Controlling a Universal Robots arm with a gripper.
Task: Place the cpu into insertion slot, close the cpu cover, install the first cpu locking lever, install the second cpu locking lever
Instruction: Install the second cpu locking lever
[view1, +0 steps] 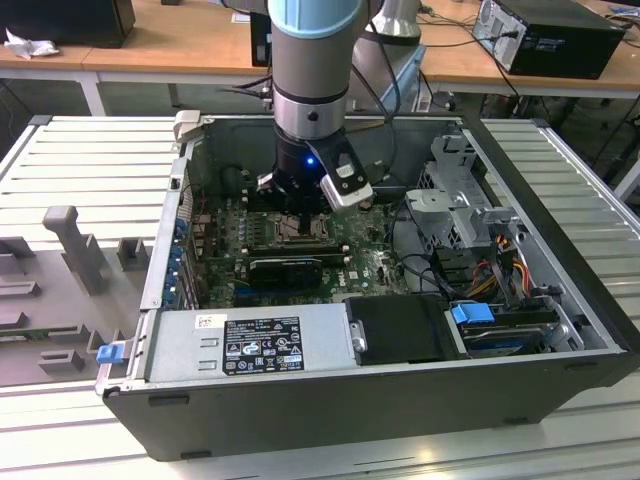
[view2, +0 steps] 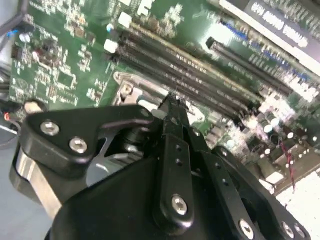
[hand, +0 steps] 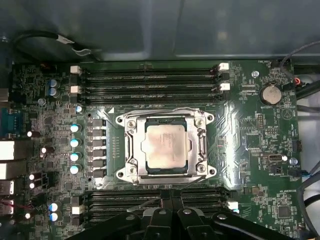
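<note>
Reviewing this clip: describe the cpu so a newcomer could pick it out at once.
In the first wrist view, find the green motherboard, then the metal-framed socket between its banks of long black memory slots. The cpu is the pale silver square inside, the board's only plain flat metal plate.

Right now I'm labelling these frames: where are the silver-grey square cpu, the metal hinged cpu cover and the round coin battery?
cpu (hand: 165, 145), first wrist view, middle of its metal top.
cpu cover (hand: 131, 146), first wrist view, the frame's side bar.
coin battery (hand: 272, 93), first wrist view, its face.

Gripper (view2: 172, 100) fingertips hidden, slot obscured.
</note>
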